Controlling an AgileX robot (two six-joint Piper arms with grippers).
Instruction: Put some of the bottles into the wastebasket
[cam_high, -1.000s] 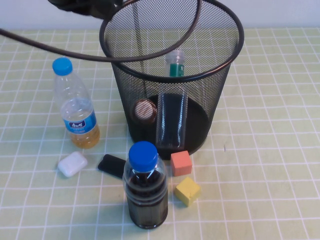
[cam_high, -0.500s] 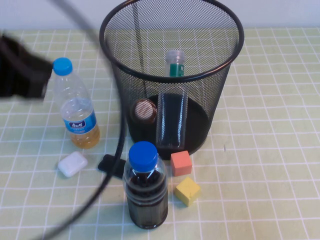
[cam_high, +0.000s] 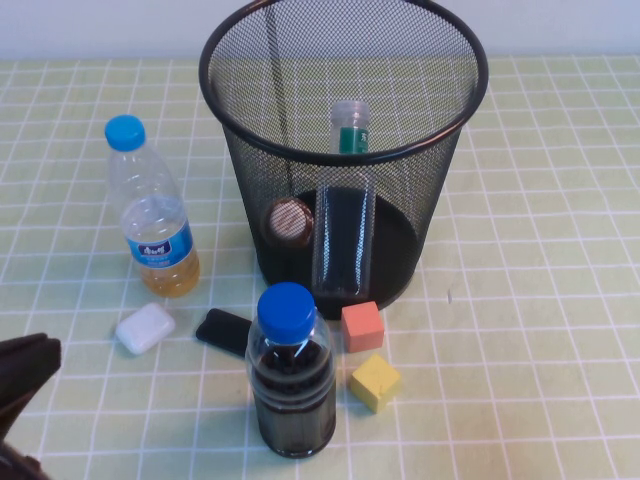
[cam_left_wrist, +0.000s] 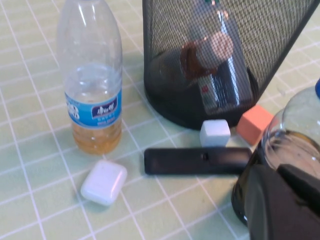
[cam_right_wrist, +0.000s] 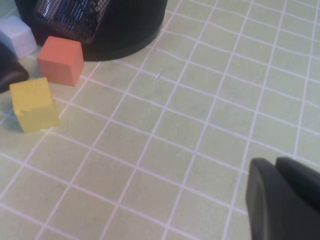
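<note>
Green checked tablecloth (cam_high: 540, 300) is covering the table. Green-label bottle (cam_high: 345, 215) is leaning upright inside wastebasket (cam_high: 450, 130), cap up, beyond the closed left gripper (cam_left_wrist: 282, 200). Right gripper (cam_right_wrist: 285, 197) is closed, empty.

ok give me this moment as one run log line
left gripper: shut, empty, near table edge | right gripper: shut, empty, low over table | tall bottle and squat bottle: in wastebasket | blue-capped bottles: outside

Bench (cam_high: 560, 300) covered in a pale green cloth with a grid of thin white lines. Plain white wall (cam_high: 100, 25) along the far edge. Soft, even light; faint shadows only.
</note>
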